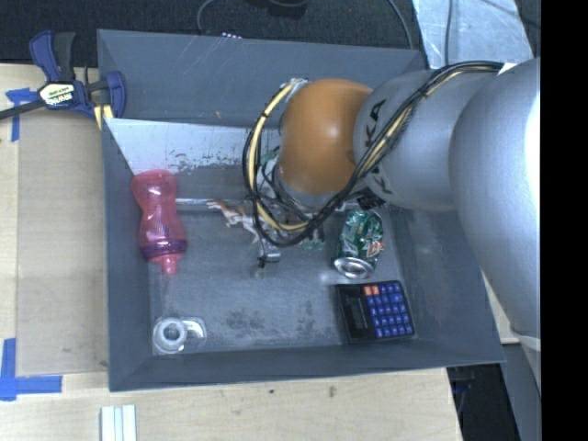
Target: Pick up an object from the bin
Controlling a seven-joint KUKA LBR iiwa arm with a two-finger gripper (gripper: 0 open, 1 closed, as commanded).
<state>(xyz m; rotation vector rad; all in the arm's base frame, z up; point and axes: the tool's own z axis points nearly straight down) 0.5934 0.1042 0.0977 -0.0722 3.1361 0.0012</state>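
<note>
The arm reaches in from the right and hangs its wrist low over the middle of the grey bin [276, 58]. The orange cover [317, 136] and its looped cables [257, 168] sit between camera and tool [267, 255], so only a dark tip shows below them, close to the bin floor. Whether the tool is released or clenched cannot be told, and nothing can be seen in its grasp. The loose things lie scattered rather than heaped, which leaves each one reachable by itself. A pink plastic bottle [158, 220] lies on its side along the left wall. A small clear roll [175, 333] sits in the near left corner. A crushed green drink can [360, 240] lies with its open end towards a dark calculator with blue keys [377, 310] just beside it. Nearest the tool tip is a small pale scrap [230, 212] just to its upper left, with the can a little farther on the other side. Judging by this low, central pose, the pick looks aimed at the floor between those two, most likely the scrap, though no grasp is made yet.
</note>
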